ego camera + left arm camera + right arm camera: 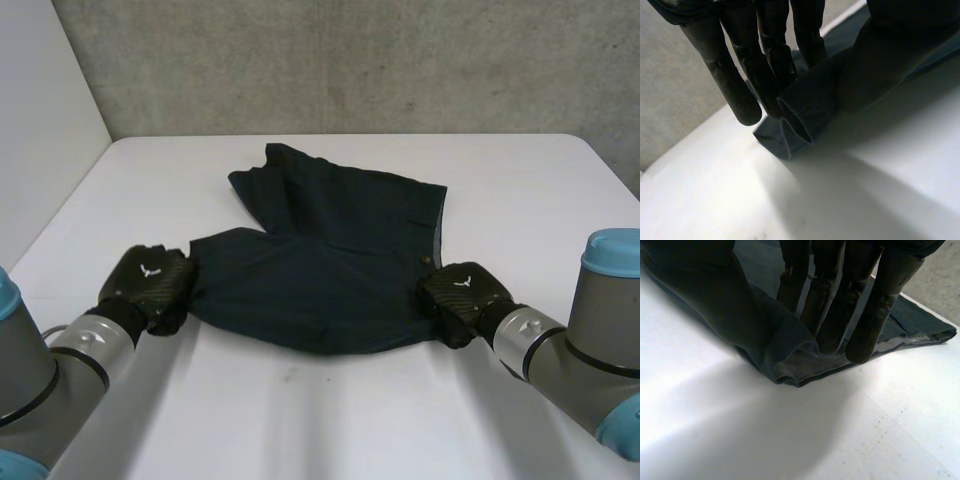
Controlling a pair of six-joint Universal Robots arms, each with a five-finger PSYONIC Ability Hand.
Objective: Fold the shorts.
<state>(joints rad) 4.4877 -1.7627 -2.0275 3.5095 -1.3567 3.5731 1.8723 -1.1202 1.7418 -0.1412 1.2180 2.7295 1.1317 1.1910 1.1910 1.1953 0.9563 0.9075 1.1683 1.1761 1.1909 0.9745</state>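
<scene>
Obs.: dark shorts (330, 255) lay spread on the white desk (300, 420), roughly mid-desk. What looked like the waist edge was toward the robot's right, and the two legs ran toward its left. One leg angled away to the far side and the other lay along the near side.

Left robot hand (150, 285) was at the near-left corner of the cloth. In the left wrist view its fingers (745, 97) ran down one face of the near leg's hem, with cloth bunched over the thumb side. Read as clamped on the hem, which stood slightly off the desk.

Right robot hand (462, 298) was at the near-right corner, by the waist edge. In the right wrist view its fingers (862, 335) pressed a rolled lip of cloth against the thumb side. Read as clamped on the shorts too.

Step in hand (judged): carry the near half up and over onto the far half, leg onto leg.

Notes for doing it well:
- Lift both corners together and level, so the held edge stays taut between the hands and does not sag in the middle.
- Travel away from the robot without pulling outward, so the far half does not drag across the desk.
- Lay the near leg's hem onto the far leg's hem, then release.
- Risk: the left grip looked shallow, near the hem's lip, and could slip.
</scene>
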